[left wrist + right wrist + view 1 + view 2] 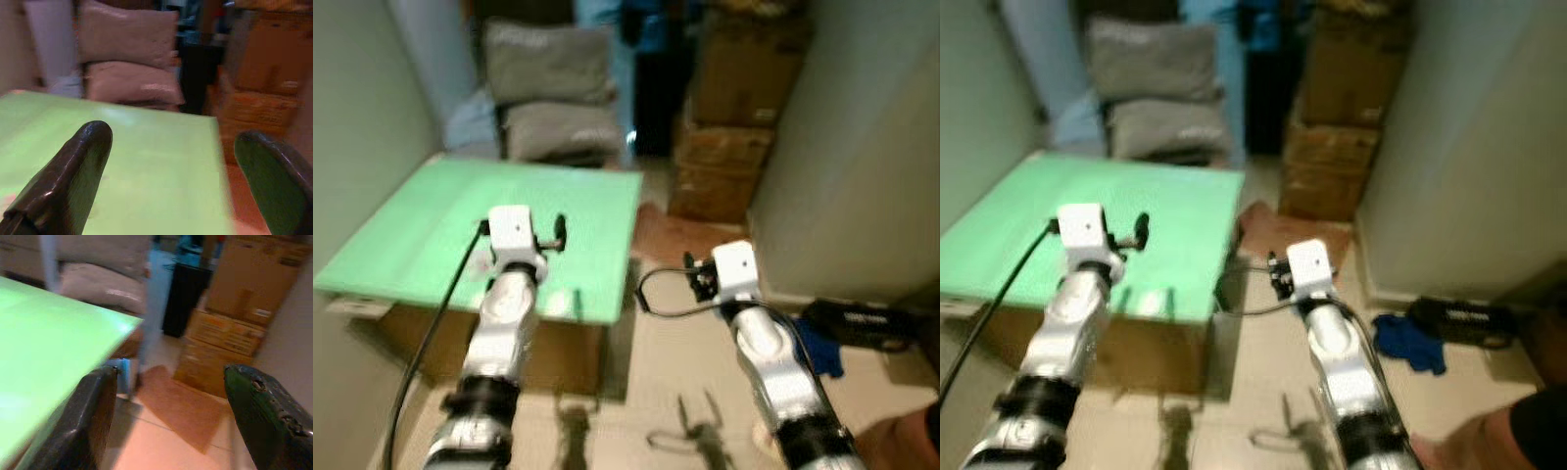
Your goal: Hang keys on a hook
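The left gripper [171, 181] and right gripper [181, 418] are both spread wide, holding nothing, near a green table [431, 230].

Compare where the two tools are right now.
The left tool is held over the green tabletop; the right tool is past the table's edge, over the tiled floor. Both are open and hold nothing.

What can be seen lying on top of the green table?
The green table has a small pale pinkish thing on top; no keys can be made out. The left gripper, open, hovers over it, and its arm covers part of the near edge.
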You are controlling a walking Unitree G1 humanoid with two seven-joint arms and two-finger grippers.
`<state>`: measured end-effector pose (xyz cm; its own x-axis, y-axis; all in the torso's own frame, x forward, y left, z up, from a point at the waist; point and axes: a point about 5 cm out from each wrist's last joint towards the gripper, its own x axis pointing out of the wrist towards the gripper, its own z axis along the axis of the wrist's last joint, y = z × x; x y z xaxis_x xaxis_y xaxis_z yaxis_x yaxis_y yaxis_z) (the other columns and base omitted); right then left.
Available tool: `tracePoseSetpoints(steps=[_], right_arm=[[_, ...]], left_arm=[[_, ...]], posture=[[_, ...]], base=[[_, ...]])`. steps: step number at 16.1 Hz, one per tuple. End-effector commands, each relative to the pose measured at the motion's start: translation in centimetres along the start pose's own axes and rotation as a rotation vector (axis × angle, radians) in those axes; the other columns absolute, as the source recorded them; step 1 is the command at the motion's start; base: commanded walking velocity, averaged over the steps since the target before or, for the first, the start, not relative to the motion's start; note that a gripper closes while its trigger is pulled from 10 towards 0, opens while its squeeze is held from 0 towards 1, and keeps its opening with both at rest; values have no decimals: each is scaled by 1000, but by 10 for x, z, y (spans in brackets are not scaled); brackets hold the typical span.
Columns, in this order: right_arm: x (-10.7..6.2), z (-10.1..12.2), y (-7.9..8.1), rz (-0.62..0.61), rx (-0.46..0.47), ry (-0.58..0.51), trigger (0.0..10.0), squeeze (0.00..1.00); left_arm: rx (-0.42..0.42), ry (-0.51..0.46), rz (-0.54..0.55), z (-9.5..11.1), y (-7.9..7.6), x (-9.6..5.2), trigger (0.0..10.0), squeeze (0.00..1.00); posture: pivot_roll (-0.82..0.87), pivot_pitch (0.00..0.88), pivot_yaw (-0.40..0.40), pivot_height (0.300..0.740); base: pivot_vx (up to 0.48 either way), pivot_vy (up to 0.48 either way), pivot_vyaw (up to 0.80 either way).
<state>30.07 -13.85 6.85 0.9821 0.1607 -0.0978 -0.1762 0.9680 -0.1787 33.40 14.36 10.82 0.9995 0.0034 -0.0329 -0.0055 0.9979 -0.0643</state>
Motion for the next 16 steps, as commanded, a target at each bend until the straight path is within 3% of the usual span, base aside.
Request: tracePoseSetpoints(steps=[1, 11, 16], right_arm=[[3, 4, -1, -4, 4, -6, 10000, 0], [1, 1, 2, 6, 7, 5, 10000, 0], [-1, 0, 2, 10, 8, 12, 10000, 0]], left_arm=[[15, 9, 5, -1, 2, 0, 10000, 0], [32, 42, 25, -5, 2, 2, 10000, 0], [72, 25, 0, -4, -4, 2, 10000, 0]], posture=[[-39, 0, 9, 740], [-43, 0, 12, 740], [-47, 0, 12, 740]], base=[[300, 375, 0], [57, 456, 0], [0, 0, 0]])
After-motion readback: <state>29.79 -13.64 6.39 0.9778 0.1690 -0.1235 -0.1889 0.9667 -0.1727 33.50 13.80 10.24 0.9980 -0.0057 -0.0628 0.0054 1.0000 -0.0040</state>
